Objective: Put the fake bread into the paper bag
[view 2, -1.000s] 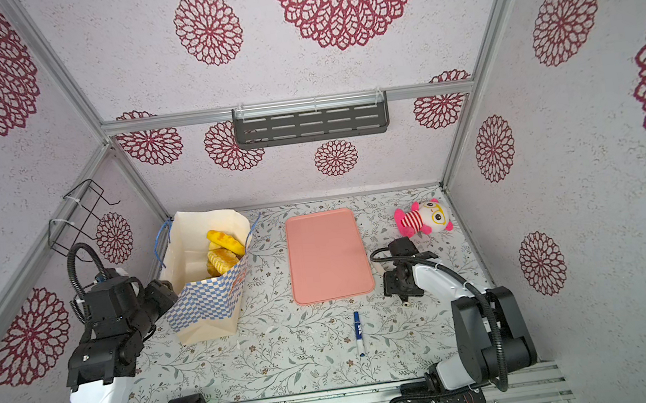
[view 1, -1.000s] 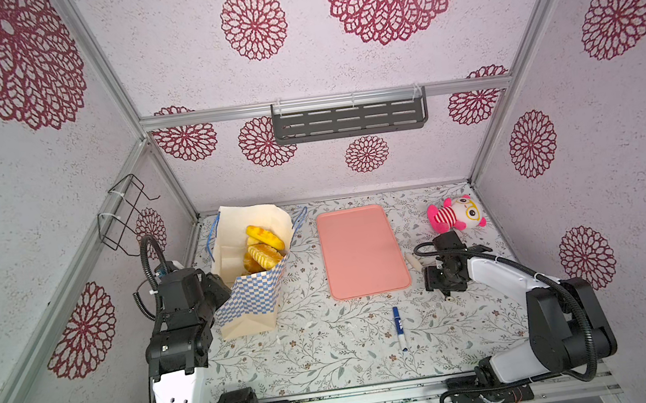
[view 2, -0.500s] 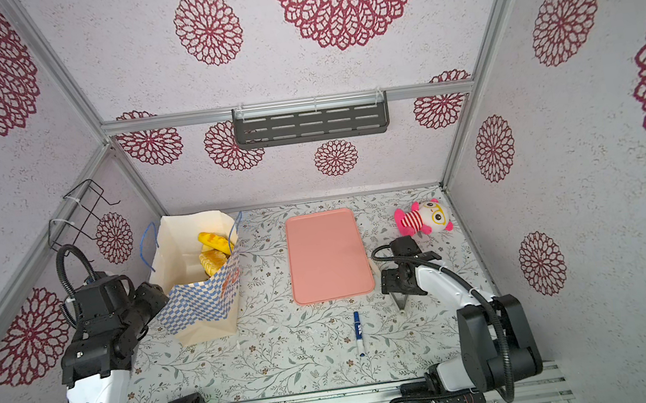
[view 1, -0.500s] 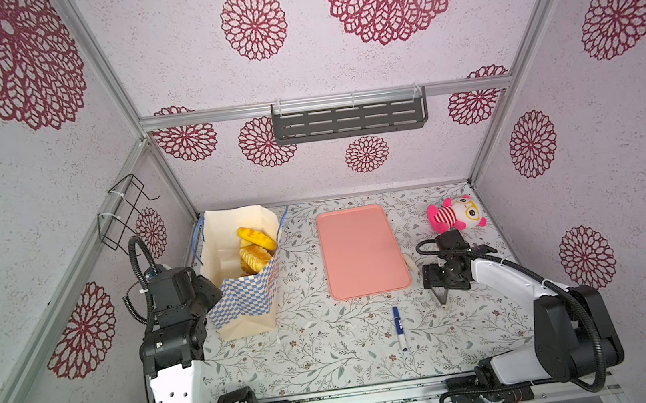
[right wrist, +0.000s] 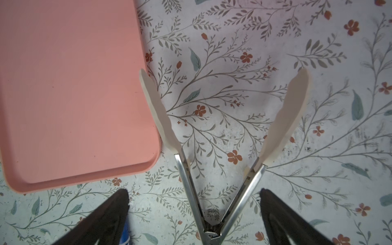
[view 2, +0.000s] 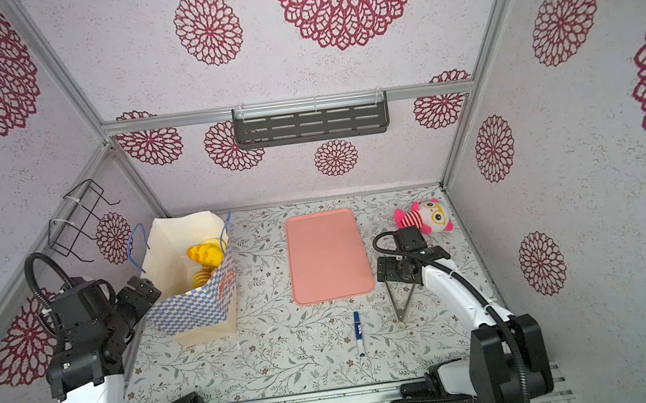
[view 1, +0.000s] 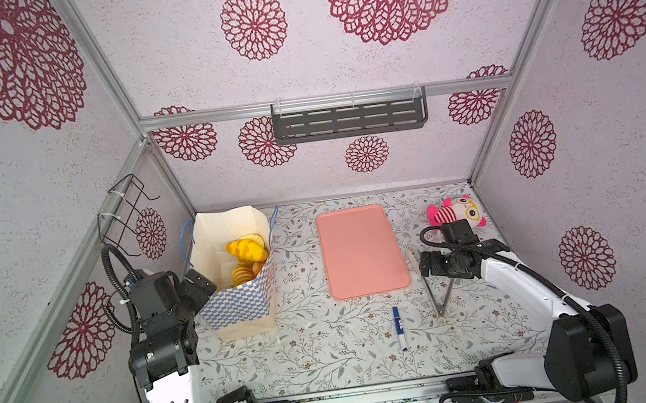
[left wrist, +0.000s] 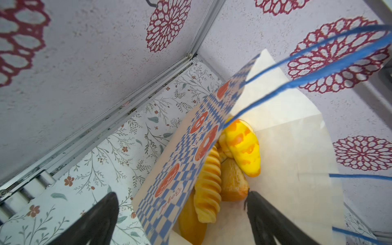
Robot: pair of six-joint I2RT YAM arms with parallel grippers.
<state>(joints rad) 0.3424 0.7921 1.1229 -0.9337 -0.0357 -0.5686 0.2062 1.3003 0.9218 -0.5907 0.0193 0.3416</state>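
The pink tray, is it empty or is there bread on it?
Empty. The pink tray shows a bare surface in both top views; the only fake bread visible sits inside the paper bag.

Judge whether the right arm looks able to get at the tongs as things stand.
Probably yes. The tongs lie spread on the table right below the right pincer, whose jaws stand open either side of the handles. Nothing covers them; the pink tray only borders one tip.
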